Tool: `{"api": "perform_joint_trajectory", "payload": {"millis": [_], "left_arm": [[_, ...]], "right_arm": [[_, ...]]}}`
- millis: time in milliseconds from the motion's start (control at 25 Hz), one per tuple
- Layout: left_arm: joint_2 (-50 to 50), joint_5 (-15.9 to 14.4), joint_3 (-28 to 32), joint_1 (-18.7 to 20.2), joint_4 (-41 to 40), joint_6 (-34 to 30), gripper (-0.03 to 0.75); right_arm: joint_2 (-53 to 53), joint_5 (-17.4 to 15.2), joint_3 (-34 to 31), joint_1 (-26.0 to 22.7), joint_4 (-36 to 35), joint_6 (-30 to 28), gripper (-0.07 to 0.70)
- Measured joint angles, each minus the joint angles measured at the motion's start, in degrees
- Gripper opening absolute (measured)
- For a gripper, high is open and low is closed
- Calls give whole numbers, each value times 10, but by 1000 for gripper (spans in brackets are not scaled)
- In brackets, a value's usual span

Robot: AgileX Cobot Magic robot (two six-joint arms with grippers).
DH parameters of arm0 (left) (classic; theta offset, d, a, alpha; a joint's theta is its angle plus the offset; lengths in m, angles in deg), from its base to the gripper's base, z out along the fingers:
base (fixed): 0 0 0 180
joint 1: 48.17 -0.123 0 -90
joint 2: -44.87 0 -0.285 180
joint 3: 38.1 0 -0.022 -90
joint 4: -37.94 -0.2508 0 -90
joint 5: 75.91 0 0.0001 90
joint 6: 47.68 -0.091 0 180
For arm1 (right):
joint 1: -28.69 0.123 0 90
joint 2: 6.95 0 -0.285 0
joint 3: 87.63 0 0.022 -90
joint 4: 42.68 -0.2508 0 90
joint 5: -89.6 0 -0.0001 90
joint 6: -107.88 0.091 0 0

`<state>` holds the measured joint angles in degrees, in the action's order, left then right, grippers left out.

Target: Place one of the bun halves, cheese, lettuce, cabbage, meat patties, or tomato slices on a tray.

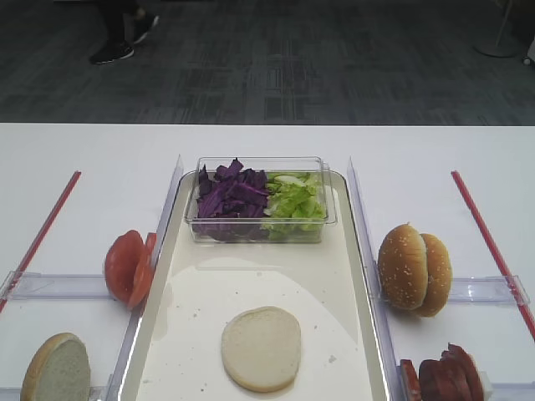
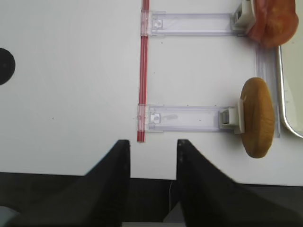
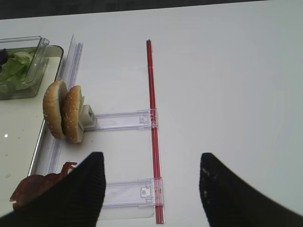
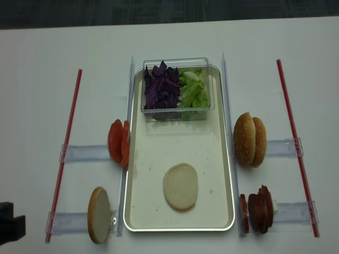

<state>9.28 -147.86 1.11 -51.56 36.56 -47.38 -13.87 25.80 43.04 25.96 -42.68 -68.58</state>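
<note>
Tray (image 4: 222, 159) at table centre, long axis running away from you. One bun half (image 4: 180, 186) lies flat on its near part, cut face up, apart from the rim. At the far end a clear tub (image 4: 177, 108) sits on the tray, holding cabbage (image 4: 161, 90) on its left side and lettuce (image 4: 193, 91) on its right, the two touching in the middle.

Left of the tray you see tomato slices (image 4: 118, 143) standing on edge in a clear holder, close against the tray's side, and nearer to you a second bun half (image 4: 98, 214) standing on edge in its own holder. Right of the tray stand two sesame buns (image 4: 250, 139) on edge, pressed together, and nearer to you the meat patties (image 4: 258, 209), also on edge. A red strip (image 4: 66, 153) lies on the table well left of the tray and another on the right.

Your left gripper (image 2: 152, 163) hangs over the table's near left edge, by the near end of the red strip; jaws stand narrowly apart with nothing between them. Your right gripper (image 3: 152, 187) hangs at the near right, short of the right strip's near end; jaws stand wide and hold nothing.
</note>
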Motion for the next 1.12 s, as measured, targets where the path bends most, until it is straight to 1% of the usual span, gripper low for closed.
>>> {"api": "perform_joint_trajectory", "payload": {"millis": [360, 560, 920, 1120], "left_arm": [[102, -4, 55, 0, 0, 0, 234], [139, -4, 73, 0, 0, 0, 234], [200, 12, 77, 0, 0, -3, 234], [244, 40, 96, 0, 0, -3, 234]], "right_arm": [[0, 0, 0, 0, 0, 1, 463], [0, 0, 0, 0, 0, 1, 463], [0, 0, 0, 0, 0, 1, 463], [0, 0, 0, 0, 0, 1, 463]]}}
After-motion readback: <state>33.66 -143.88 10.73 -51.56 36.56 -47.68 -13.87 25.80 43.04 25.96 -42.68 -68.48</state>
